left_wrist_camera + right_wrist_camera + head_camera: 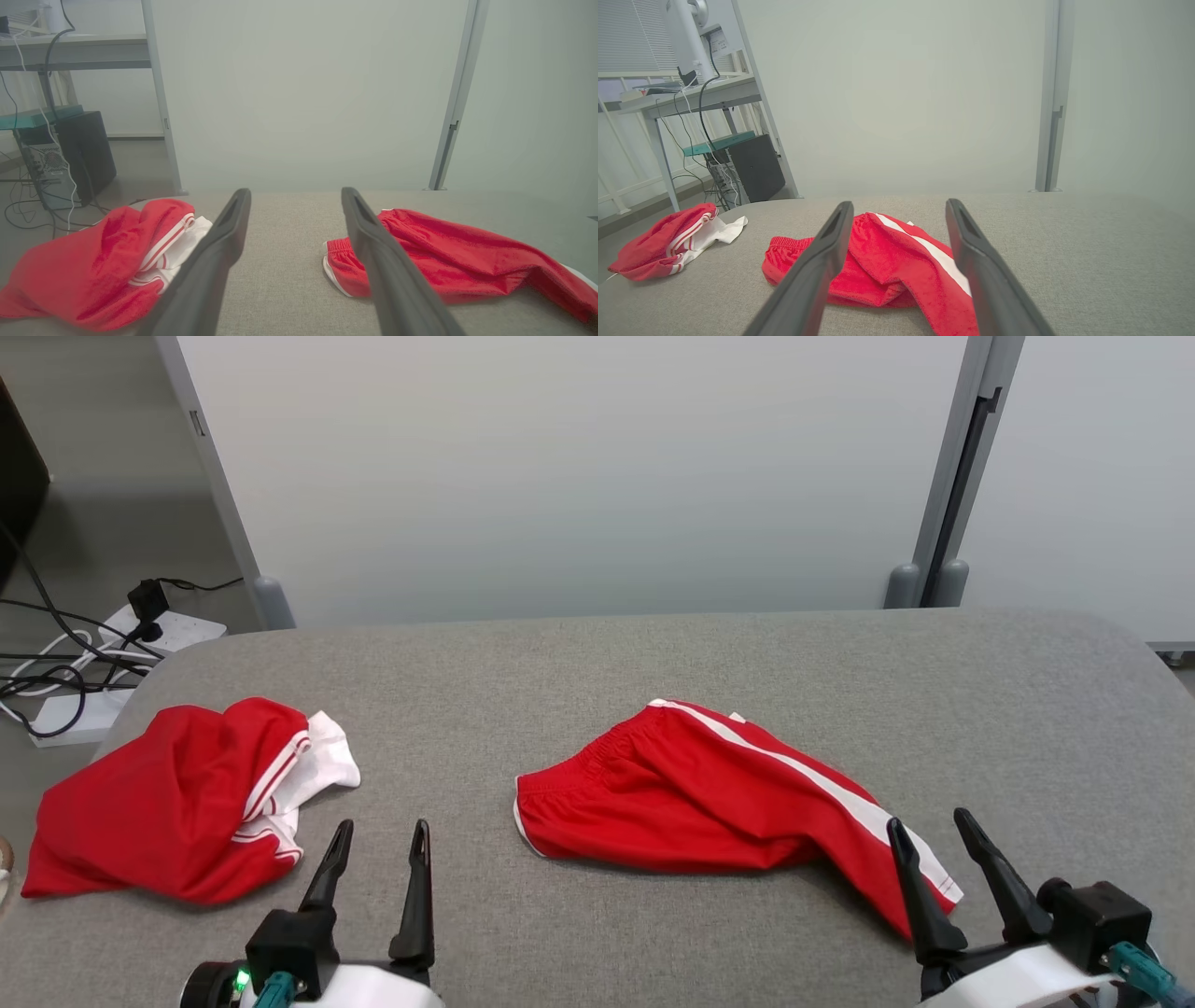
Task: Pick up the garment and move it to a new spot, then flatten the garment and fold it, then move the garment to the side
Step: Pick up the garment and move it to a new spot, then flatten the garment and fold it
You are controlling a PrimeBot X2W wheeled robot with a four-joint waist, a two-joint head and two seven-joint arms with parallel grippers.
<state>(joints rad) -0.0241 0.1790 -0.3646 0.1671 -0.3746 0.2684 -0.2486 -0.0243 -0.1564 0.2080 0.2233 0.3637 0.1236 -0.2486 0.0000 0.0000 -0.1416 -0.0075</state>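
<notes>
Held the left gripper [384, 824] low at the lower left of the head view, fingers spread wide and aimed up the frame, pinching nothing. Held the right gripper [928, 818] likewise at the lower right, fingers apart and empty, leaning slightly leftward, one finger crossing the trailing leg of the red shorts [691, 793]; could not tell contact. Found the shorts crumpled right of centre on the grey table [597, 653], waistband toward the left. Noted a red-and-white garment [159, 803] bunched at the left edge, near the left gripper.

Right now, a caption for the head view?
Left gripper and right gripper open before red shorts and crumpled red shirt on grey table.
</notes>
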